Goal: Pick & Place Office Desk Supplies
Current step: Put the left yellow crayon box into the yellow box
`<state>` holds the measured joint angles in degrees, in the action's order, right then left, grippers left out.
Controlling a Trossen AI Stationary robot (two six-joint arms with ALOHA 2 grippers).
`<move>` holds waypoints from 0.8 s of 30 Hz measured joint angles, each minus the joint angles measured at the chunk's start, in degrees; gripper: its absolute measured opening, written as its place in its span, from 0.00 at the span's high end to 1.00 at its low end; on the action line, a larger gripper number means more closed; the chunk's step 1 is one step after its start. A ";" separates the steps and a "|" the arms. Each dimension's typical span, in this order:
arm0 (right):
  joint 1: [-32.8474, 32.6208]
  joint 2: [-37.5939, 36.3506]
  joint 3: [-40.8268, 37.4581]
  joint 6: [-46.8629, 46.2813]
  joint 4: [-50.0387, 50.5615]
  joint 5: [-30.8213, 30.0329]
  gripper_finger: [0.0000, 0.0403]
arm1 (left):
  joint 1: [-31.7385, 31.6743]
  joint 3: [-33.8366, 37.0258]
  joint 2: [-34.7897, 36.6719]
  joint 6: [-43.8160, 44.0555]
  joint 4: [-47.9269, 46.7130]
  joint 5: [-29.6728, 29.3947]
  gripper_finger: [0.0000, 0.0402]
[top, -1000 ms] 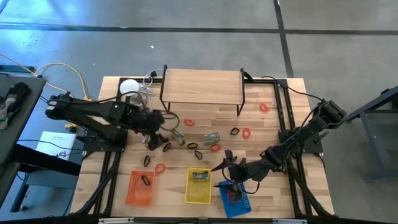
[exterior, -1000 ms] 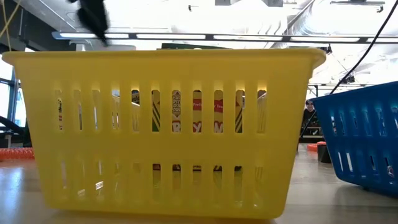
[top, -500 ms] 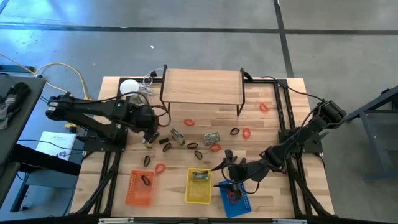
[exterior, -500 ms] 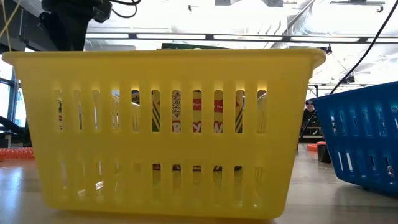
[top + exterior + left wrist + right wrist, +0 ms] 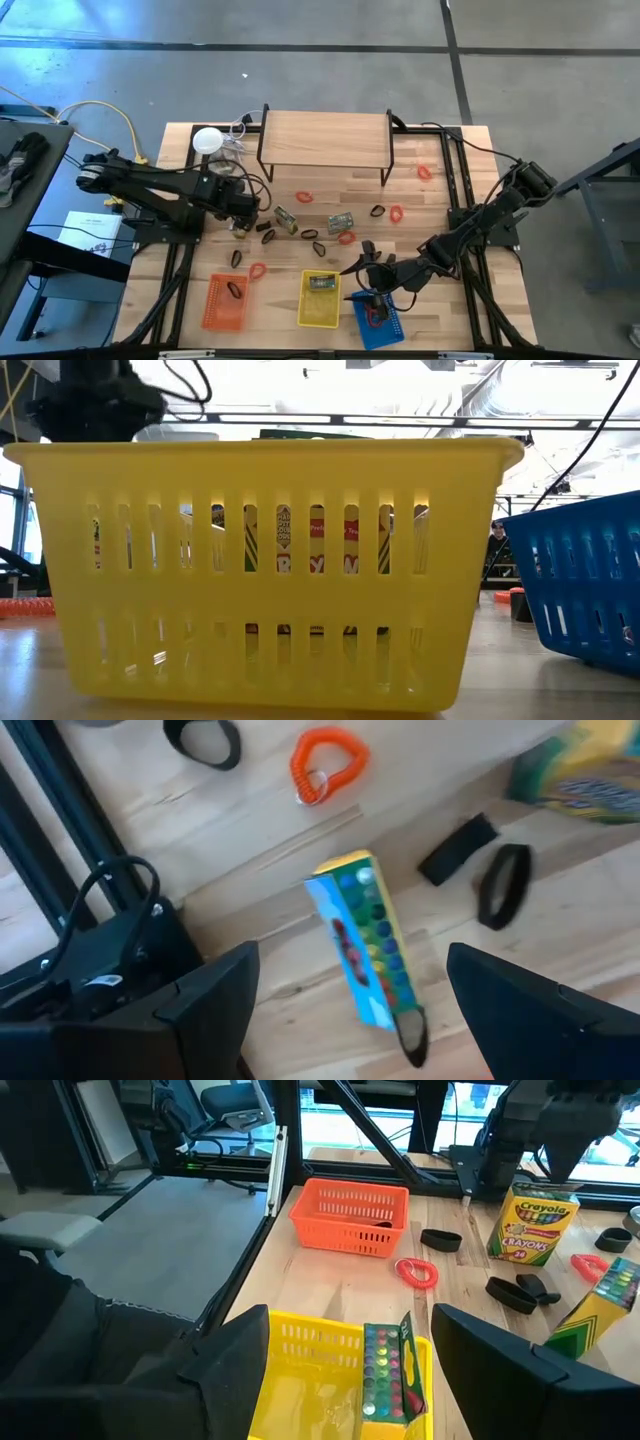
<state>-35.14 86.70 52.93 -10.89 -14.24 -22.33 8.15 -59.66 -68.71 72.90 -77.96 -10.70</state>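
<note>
Red rubber-band loops, black clips and small crayon boxes lie scattered on the wooden table. One crayon box stands upright below my left gripper. That gripper points down and is open, with its fingers on either side of the box and apart from it. My right gripper is open and hovers near the table's front, by the yellow basket, with nothing between its fingers.
Orange, yellow and blue baskets stand along the near edge. The yellow one holds a crayon box. A wooden shelf stands at the far middle. A white disc with wiring lies at the far left.
My left gripper has come down toward the upright crayon box and a little toward the table's left edge, rolling about its own axis as it sank. It has stayed open. None of the things on the table have moved.
</note>
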 joint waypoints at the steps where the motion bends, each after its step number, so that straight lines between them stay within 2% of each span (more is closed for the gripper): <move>1: 0.00 0.00 0.00 0.00 0.02 0.00 0.34 | 0.01 0.98 0.00 0.00 0.74 0.00 0.22; 11: 0.04 0.00 0.00 0.17 0.30 -0.12 0.34 | 0.01 5.40 -1.64 0.17 7.11 0.95 0.22; 24: 0.04 0.00 0.00 0.04 0.35 -0.19 0.34 | 0.01 5.69 -12.63 -6.56 7.59 4.59 0.22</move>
<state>-35.09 86.70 52.93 -10.85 -13.89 -22.51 8.16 -53.98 -81.34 66.35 -70.37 -6.11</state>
